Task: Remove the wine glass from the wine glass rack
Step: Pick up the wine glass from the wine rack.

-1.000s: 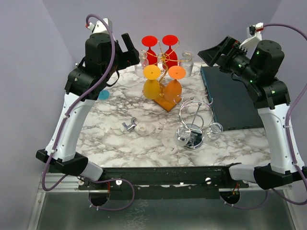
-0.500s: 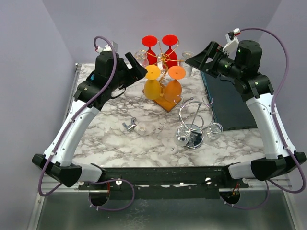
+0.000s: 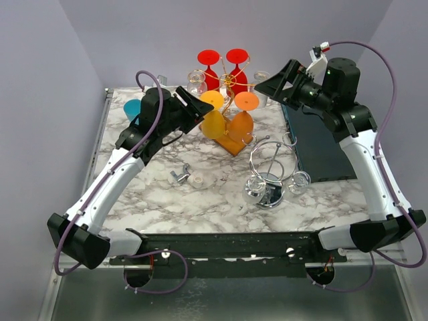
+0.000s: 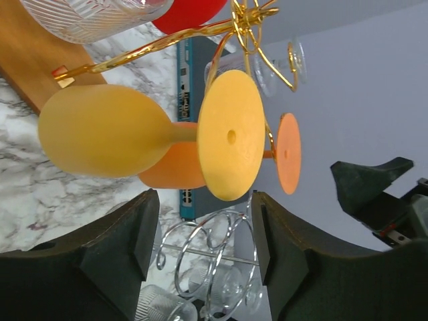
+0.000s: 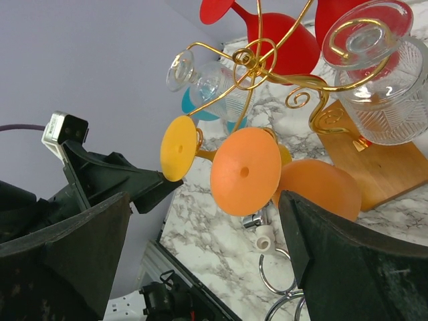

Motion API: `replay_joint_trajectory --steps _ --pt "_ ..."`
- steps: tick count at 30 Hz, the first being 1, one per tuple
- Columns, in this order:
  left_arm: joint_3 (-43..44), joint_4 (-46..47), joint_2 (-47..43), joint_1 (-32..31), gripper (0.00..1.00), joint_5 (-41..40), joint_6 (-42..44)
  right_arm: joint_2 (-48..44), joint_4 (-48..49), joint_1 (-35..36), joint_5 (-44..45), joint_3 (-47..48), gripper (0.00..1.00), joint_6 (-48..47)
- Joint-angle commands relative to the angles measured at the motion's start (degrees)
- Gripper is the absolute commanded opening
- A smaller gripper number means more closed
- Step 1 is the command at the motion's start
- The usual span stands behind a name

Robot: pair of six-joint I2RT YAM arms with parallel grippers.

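Observation:
A gold wire wine glass rack (image 3: 229, 81) on a wooden base stands at the back centre, with coloured glasses hung upside down on it. The yellow wine glass (image 3: 212, 118) hangs on its left side and an orange one (image 3: 242, 120) on its right. My left gripper (image 3: 194, 105) is open, just left of the yellow glass. In the left wrist view the yellow foot (image 4: 231, 137) sits just above the gap of the gripper (image 4: 204, 234), touching neither finger. My right gripper (image 3: 271, 83) is open at the rack's right; the orange foot (image 5: 245, 171) lies ahead of it (image 5: 204, 247).
Two red glasses (image 3: 223, 65) and clear glasses (image 3: 196, 81) hang at the rack's back. A silver ring rack (image 3: 271, 167) with clear glasses stands front right. A dark teal box (image 3: 321, 137) lies at the right, a teal cup (image 3: 132, 108) at the back left, and small fittings (image 3: 188, 178) in the middle.
The left arm has swung right and down until its gripper reached the yellow glass, and its jaws have narrowed. The right gripper has moved left toward the rack, still wide open.

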Motion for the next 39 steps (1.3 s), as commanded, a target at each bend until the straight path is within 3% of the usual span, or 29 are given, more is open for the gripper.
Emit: replay_joint_trajectory --steps 1,14,29,39 --pt "-2.6 8.9 -2.2 0.5 0.61 2.7 -4.5 -1.6 1.7 0.2 -0.8 -1.0 1.0 0.6" --pt "-5.3 13.4 -1.1 2.0 0.43 5.7 -8.0 -3.0 1.7 0.2 0.2 -1.8 0.99 0.7" --pt "-6.5 15.8 -0.1 3.6 0.35 7.0 -9.8 -3.3 2.0 0.2 0.9 -2.3 0.99 0.9" --pt "-6.5 16.4 0.7 4.2 0.2 8.7 -10.7 -3.7 2.1 0.2 1.4 -2.6 0.99 1.0"
